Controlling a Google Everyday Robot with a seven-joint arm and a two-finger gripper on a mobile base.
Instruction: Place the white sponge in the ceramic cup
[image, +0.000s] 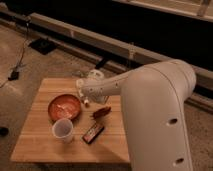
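The ceramic cup (63, 130) is plain white and stands upright on the wooden table (40, 145), just in front of the red-orange bowl (64, 106). My gripper (85, 94) is at the end of the big white arm, low over the table at the bowl's back right rim. A small pale bit (86, 103) shows right below the gripper, between the bowl and a small brown object (101, 112). I cannot tell whether it is the white sponge. Another whitish object shows on the table.
A dark flat bar (93, 132) lies right of the cup. The red-orange bowl holds some pale scraps. My arm's bulky white body (160, 120) covers the table's right side. Cables (15, 70) lie on the floor to the left.
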